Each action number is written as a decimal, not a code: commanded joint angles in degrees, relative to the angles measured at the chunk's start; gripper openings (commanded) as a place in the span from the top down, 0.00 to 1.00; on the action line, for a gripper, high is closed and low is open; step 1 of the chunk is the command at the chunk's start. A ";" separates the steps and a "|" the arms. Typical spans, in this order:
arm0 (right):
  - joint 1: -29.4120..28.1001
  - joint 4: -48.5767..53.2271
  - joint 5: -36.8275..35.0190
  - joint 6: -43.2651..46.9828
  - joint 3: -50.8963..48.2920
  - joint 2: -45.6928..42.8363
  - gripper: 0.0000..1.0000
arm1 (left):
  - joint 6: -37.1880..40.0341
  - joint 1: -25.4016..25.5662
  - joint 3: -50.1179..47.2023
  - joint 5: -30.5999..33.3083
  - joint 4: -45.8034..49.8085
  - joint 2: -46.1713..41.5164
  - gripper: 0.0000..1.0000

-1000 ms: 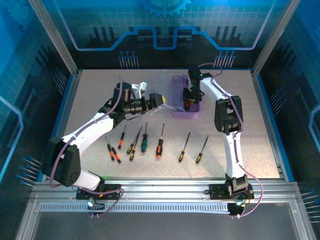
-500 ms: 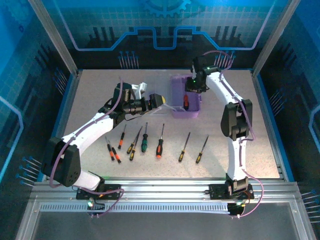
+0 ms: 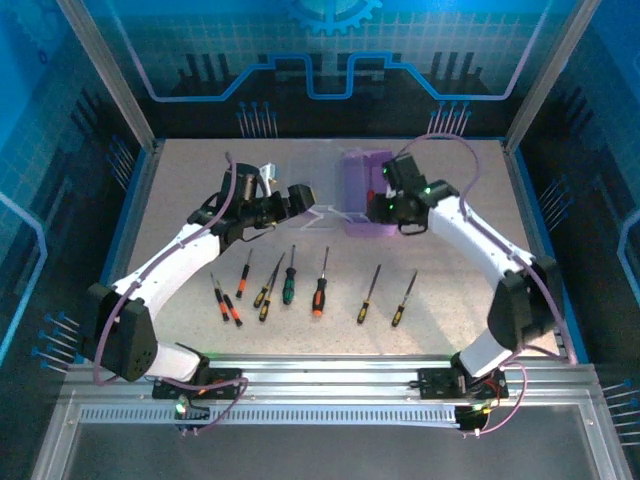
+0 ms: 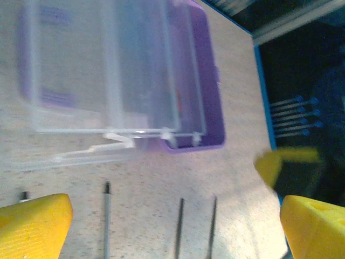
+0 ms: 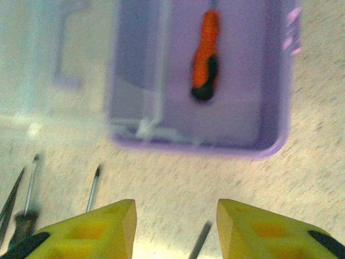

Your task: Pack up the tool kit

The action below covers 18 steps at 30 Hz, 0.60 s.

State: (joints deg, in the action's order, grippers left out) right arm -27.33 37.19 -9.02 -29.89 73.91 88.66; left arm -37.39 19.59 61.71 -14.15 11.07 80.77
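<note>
The purple case stands at the back of the table with its clear lid swung open to the left. An orange-and-black screwdriver lies inside the case. My right gripper hovers just in front of the case's near wall, open, nothing between its yellow fingers. My left gripper is open wide beside the lid, holding nothing. Several screwdrivers lie in a row on the table, among them a green-handled one and an orange-handled one.
Bare screwdriver shafts point toward the case's near wall. These drivers lie in a row in front of the case. A blue rail borders the table on the right.
My right gripper has pulled back from over the case to its near side, leaving the orange screwdriver inside. My left gripper has shifted slightly left by the lid.
</note>
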 commanded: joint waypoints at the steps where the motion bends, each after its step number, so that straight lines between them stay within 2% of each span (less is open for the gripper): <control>1: -6.95 -2.79 -5.21 -6.23 -6.88 -1.94 0.53 | -0.55 -2.85 1.16 4.98 3.90 -2.09 0.01; 4: -13.18 -3.91 -5.14 -10.90 -10.30 -1.61 0.52 | -0.68 -4.68 0.51 6.12 3.73 -2.35 0.01; 9: -21.98 -5.74 -5.69 -16.08 -10.81 2.37 0.43 | 0.03 -6.39 0.80 7.38 4.48 -2.46 0.01; 18: -27.42 -3.97 -5.43 -18.43 -4.17 13.55 0.38 | -0.56 -6.50 0.51 6.69 3.97 -2.46 0.01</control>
State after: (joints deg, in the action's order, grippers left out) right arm -53.63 32.34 -13.10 -46.06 66.85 100.53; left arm -37.54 13.34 61.71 -7.73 14.37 80.07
